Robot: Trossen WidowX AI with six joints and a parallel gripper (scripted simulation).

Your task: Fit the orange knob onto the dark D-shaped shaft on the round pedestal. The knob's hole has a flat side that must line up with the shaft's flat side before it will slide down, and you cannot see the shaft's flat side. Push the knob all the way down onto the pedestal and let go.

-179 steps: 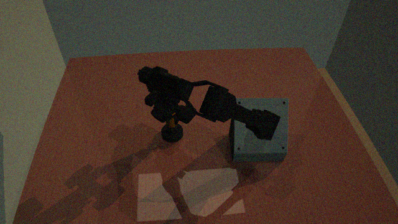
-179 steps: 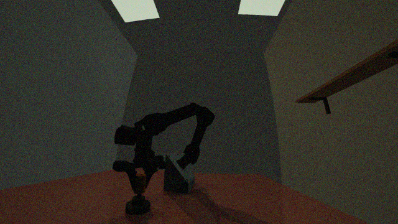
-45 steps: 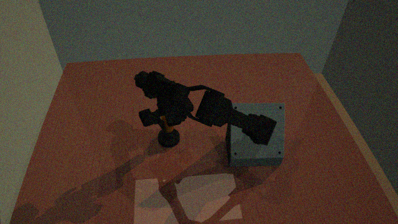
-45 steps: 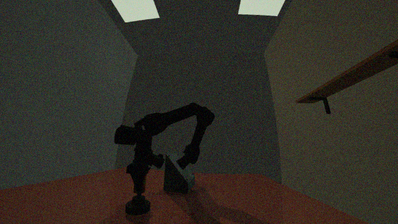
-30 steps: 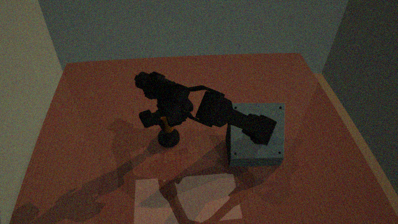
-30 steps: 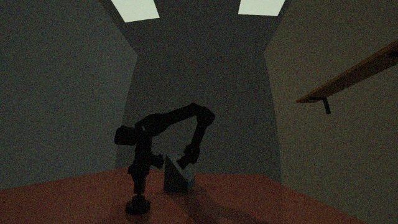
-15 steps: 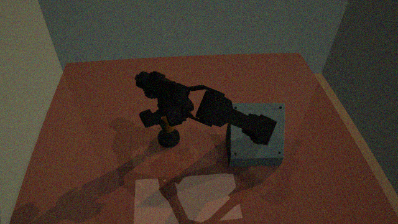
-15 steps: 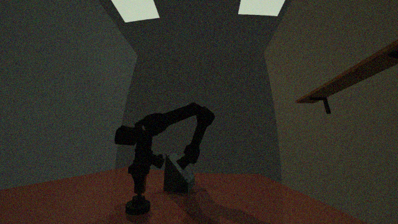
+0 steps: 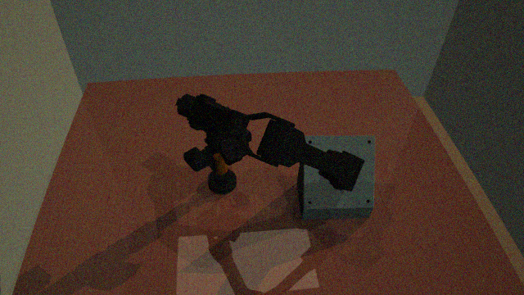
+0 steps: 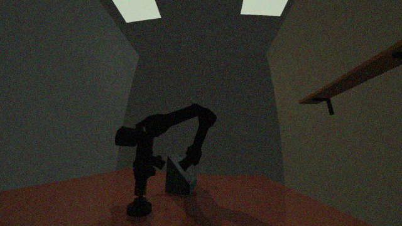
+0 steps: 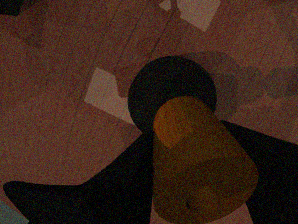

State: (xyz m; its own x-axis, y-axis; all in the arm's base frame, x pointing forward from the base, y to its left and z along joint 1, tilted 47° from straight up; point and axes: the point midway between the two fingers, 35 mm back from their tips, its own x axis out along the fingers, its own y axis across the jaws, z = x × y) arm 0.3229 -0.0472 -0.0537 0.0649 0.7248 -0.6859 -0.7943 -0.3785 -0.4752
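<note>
The orange knob (image 9: 221, 165) (image 11: 202, 165) is upright between the fingers of my gripper (image 9: 219, 162) (image 10: 141, 188) (image 11: 185, 132), which is shut on it. The dark round pedestal (image 9: 222, 188) (image 10: 139, 208) (image 11: 170, 75) stands on the table directly below. In the exterior view the fingers' lower end is just above the pedestal's narrower top part. The knob's lower end overlaps the pedestal in the wrist view. The shaft and its flat side are hidden, and I cannot tell how far the knob is on it.
A grey-blue block with a sloping top (image 9: 340, 201) (image 10: 177, 183) stands to the right of the pedestal in the top view, partly under the arm. Walls surround the reddish table (image 9: 135, 123). A wooden shelf (image 10: 355, 76) is on the right wall in the exterior view.
</note>
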